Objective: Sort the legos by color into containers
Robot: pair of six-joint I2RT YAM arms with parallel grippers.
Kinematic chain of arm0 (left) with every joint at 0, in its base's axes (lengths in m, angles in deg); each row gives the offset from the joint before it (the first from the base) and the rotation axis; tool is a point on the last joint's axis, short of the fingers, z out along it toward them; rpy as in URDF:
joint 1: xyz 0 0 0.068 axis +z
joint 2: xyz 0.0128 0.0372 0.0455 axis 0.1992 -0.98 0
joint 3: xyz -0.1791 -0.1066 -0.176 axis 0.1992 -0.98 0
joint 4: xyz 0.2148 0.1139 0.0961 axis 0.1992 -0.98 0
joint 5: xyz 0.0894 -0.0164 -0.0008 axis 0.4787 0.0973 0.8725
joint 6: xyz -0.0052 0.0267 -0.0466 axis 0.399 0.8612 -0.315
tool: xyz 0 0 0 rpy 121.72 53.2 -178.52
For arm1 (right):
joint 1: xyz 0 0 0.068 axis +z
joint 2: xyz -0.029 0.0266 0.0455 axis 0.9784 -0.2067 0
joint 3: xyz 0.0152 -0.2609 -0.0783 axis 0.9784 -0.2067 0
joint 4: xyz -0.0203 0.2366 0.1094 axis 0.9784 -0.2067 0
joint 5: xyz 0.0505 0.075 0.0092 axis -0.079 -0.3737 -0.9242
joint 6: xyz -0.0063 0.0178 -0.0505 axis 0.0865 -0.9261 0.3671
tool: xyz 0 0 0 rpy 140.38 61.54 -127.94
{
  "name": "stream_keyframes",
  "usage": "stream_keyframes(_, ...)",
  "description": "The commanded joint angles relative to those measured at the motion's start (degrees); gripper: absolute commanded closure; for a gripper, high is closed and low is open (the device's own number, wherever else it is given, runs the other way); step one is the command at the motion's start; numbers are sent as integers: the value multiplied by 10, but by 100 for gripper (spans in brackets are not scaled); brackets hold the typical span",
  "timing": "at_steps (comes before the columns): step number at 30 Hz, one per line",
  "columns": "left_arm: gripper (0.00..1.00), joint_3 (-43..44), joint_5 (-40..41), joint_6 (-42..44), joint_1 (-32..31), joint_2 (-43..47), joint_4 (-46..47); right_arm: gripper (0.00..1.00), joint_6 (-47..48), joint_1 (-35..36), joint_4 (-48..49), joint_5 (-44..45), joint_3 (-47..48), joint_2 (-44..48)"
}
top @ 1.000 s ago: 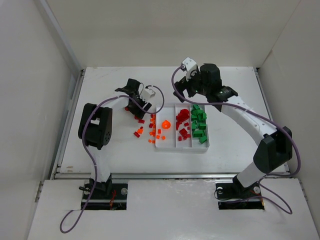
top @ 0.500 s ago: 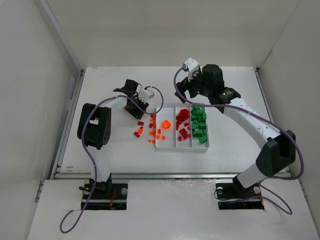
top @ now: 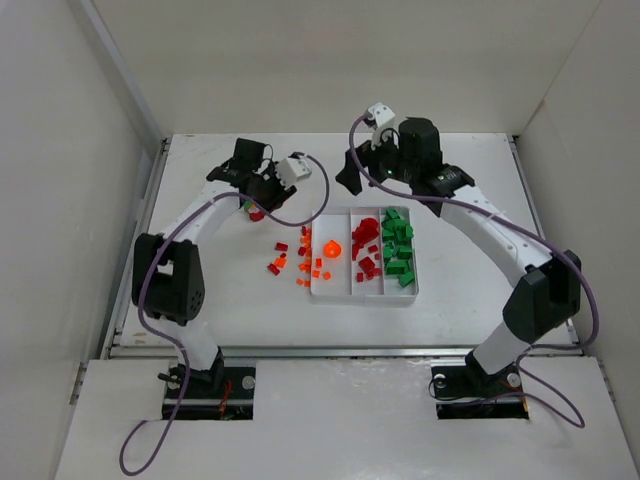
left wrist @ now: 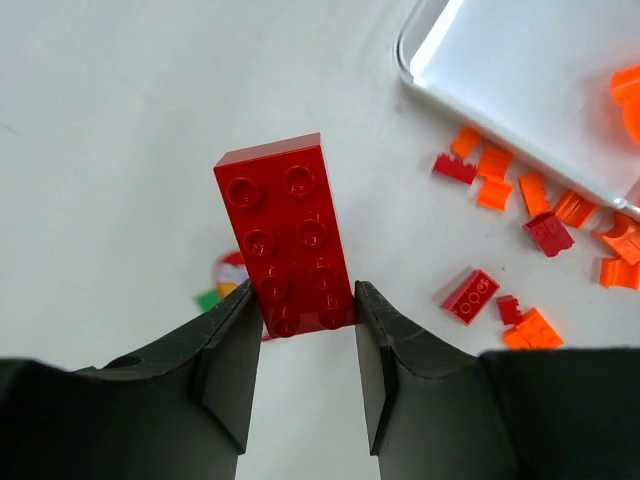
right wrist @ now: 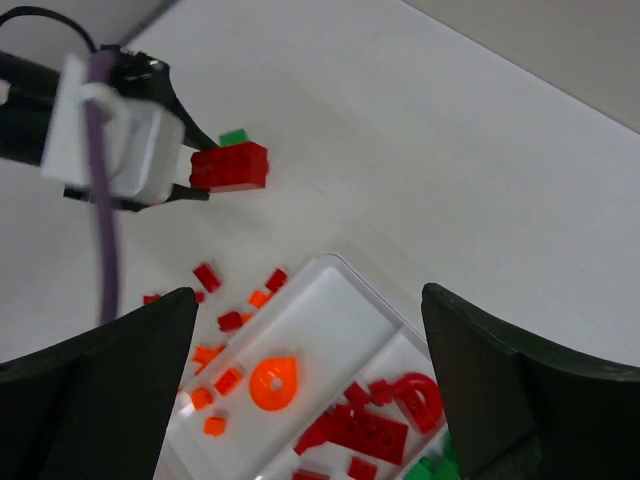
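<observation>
The loose legos (top: 295, 260) lie scattered on the white counter (top: 200, 290) just left of the tray (top: 365, 295), a mix of small orange and red pieces. One larger red brick (left wrist: 285, 250), two studs wide and four long, is apart from them, farther left and toward the back of the counter. The left gripper (left wrist: 305, 300) has its jaws closed on the near end of this brick, one finger against each long side, and most of the brick sticks out past the fingertips. A small green piece (right wrist: 234, 137) lies below it on the counter.

The tray has three long compartments side by side. The left one holds a round orange piece (top: 331, 247) and is otherwise mostly bare. The middle one holds a pile of red bricks (top: 367, 245). The right one holds green bricks (top: 398, 245).

The right gripper (right wrist: 308, 300) hangs above the far left corner of the tray, its jaws spread wide with nothing between them. From its wrist view, the left arm's gripper and the red brick show beyond the tray.
</observation>
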Motion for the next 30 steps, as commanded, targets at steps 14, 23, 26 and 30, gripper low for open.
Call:
stream_keyframes(14,100,-109,-179,102,-61,189,128,27,-280,-29,136,-323,103,-138)
stream_keyframes(23,100,-109,-158,82,-67,183,152,32,-285,-29,136,-356,96,-150)
stream_keyframes(26,100,-109,-153,69,-67,183,168,38,-285,-29,136,-371,96,-162)
stream_keyframes(30,100,-109,-147,41,-72,183,197,61,-285,-22,136,-389,103,-167)
